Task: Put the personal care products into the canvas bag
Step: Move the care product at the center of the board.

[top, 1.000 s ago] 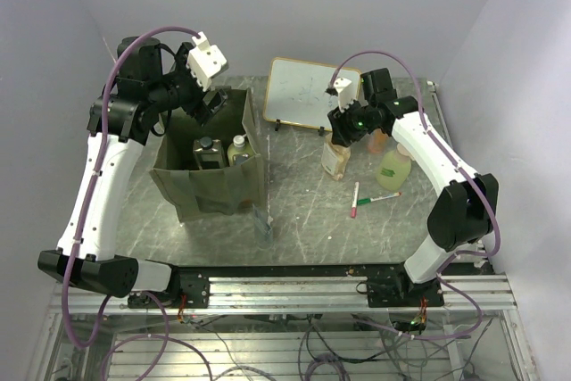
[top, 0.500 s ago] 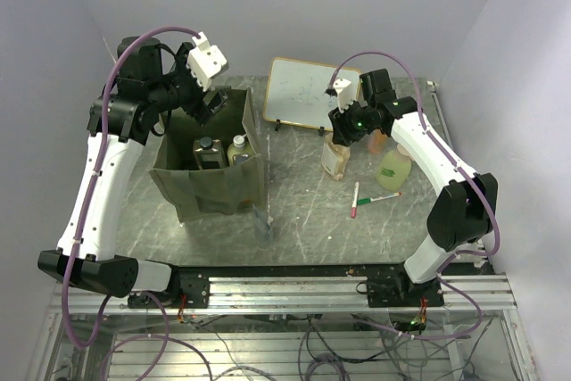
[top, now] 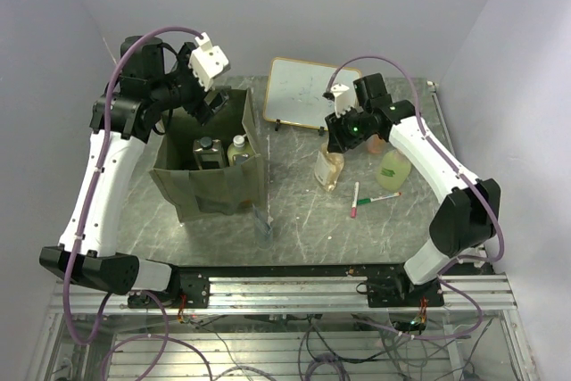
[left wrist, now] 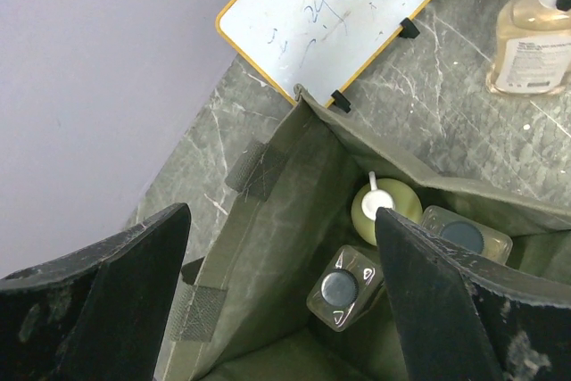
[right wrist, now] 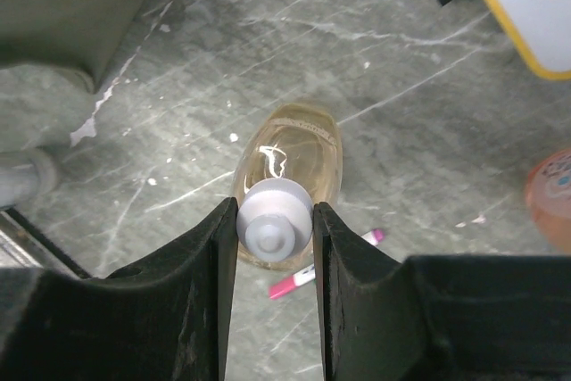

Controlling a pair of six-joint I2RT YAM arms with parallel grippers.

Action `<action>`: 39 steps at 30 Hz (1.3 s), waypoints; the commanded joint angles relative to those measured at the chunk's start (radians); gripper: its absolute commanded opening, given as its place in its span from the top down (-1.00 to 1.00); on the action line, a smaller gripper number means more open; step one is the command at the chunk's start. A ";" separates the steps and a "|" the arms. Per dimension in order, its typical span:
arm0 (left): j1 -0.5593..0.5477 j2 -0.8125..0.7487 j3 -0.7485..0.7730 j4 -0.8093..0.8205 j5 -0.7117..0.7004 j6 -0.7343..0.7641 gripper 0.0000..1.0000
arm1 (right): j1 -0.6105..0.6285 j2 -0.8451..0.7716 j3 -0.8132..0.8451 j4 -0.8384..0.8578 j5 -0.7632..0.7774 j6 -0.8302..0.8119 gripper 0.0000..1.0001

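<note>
The olive canvas bag [top: 214,186] stands open at the left. Inside it are a yellow-green bottle with a white cap [left wrist: 385,209] and two clear dark-capped bottles [left wrist: 342,288] [left wrist: 464,235]. My left gripper [left wrist: 281,213] is open, its fingers hanging above the bag's open mouth. My right gripper [right wrist: 275,217] is shut on the grey cap of the clear amber bottle [right wrist: 290,153], which stands tilted on the table [top: 326,169], right of the bag. A light green bottle [top: 393,168] and an orange bottle [top: 379,142] stand on the table behind my right arm.
The wood-framed whiteboard [top: 302,94] leans at the back centre. A red marker [top: 355,200] and a green marker [top: 379,196] lie on the table under my right arm. Walls close in the left, back and right sides.
My right gripper has dragged the amber bottle a little left and nearer; the bottle now stands tilted. The left arm has hardly moved.
</note>
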 commanded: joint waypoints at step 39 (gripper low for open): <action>-0.280 0.113 0.041 0.137 -0.041 -0.157 -0.86 | -0.036 -0.300 -0.122 0.072 0.015 0.213 -0.49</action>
